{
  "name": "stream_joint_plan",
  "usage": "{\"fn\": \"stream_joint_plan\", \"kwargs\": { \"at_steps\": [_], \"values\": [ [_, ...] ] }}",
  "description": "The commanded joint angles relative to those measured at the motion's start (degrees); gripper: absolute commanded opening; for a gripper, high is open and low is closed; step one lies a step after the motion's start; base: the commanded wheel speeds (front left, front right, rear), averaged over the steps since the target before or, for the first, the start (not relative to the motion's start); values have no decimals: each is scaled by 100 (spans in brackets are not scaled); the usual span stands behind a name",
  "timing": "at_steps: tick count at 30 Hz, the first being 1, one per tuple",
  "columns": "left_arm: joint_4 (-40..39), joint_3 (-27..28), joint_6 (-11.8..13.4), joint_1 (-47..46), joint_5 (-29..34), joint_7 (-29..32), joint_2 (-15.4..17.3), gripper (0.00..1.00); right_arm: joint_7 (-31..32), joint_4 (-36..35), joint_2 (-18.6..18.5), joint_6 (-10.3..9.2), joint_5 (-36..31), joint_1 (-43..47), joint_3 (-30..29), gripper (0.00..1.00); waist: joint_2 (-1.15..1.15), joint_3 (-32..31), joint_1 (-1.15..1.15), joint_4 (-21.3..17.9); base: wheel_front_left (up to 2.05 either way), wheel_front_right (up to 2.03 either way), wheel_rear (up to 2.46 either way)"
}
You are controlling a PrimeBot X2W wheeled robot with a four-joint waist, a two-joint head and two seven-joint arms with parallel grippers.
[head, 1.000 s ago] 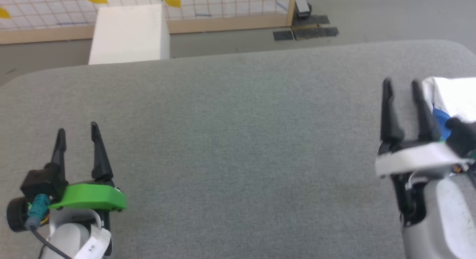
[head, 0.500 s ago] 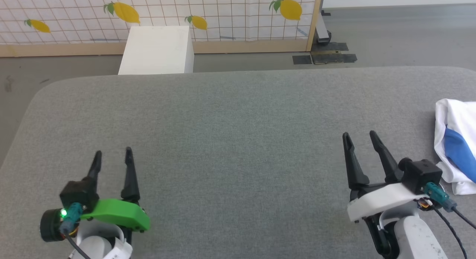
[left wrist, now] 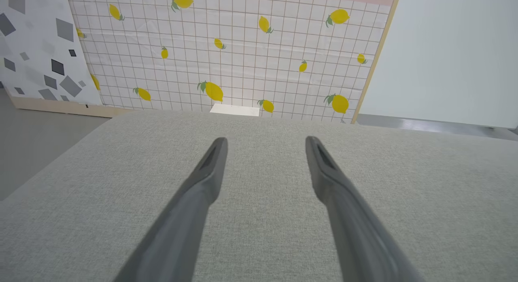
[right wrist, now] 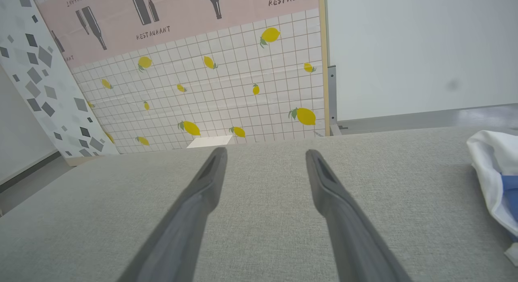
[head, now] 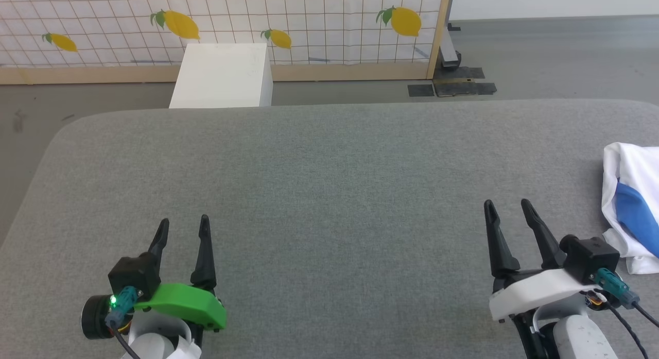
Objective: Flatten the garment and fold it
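A table (head: pixel 329 184) covered in grey cloth is seen across most of the head view. The garment (head: pixel 630 194) is found at 3 o'clock in that view, lying crumpled on the cloth by the table's right side. It is white, with a blue band showing among its folds, and it is cut off by the picture's edge. In the right wrist view the garment (right wrist: pixel 489 168) is seen at 4 o'clock, heaped and unflattened. The left gripper (head: pixel 184 221) is placed at 7 o'clock in the head view, over the near part of the table. Its two dark fingers are spread wide apart and pointed toward 12 o'clock, and only bare cloth is seen between them. The right gripper (head: pixel 506 203) is placed at 5 o'clock, its fingers likewise spread wide and holding no cloth. The garment lies just beside this gripper, toward 3 o'clock of it, and the fingers are kept apart from the fabric. The fingertips do not touch the table. Beyond the table's far edge, a white box (head: pixel 221 83) is seen at 11 o'clock, standing on the grey floor (head: pixel 566 55). Behind it, at 12 o'clock, a panel (head: pixel 309 19) printed with a grid and yellow lemons is set upright.
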Motion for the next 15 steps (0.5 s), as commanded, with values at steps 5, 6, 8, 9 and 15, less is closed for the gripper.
{"fn": "stream_joint_plan", "kwargs": {
  "at_steps": [5, 6, 8, 9, 15],
  "values": [
    [-40, 43, 36, 28, 12, -60, -53, 100, -20, -41, 1, -9, 27, 90, -64, 100, 39, -9, 1, -16, 0, 0, 0],
    [-41, 52, 41, 29, 12, -61, -55, 100, -20, -42, 1, -9, 34, 95, -72, 100, 39, -10, 1, -19, 0, 0, 0],
    [-22, 65, 40, 32, 10, -63, -49, 100, -19, -38, 1, -9, 44, 97, -80, 100, 39, -6, 1, -23, 0, 0, 0],
    [2, 61, 43, 34, 18, -64, -41, 100, -19, -36, 1, -9, 49, 99, -83, 100, 39, -6, 1, -23, 0, 0, 0],
    [4, 69, 25, 0, 7, -5, -28, 0, 12, -21, 0, 0, 76, 8, -85, 0, 0, -3, 1, -27, 0, 0, 0]
  ]
}}
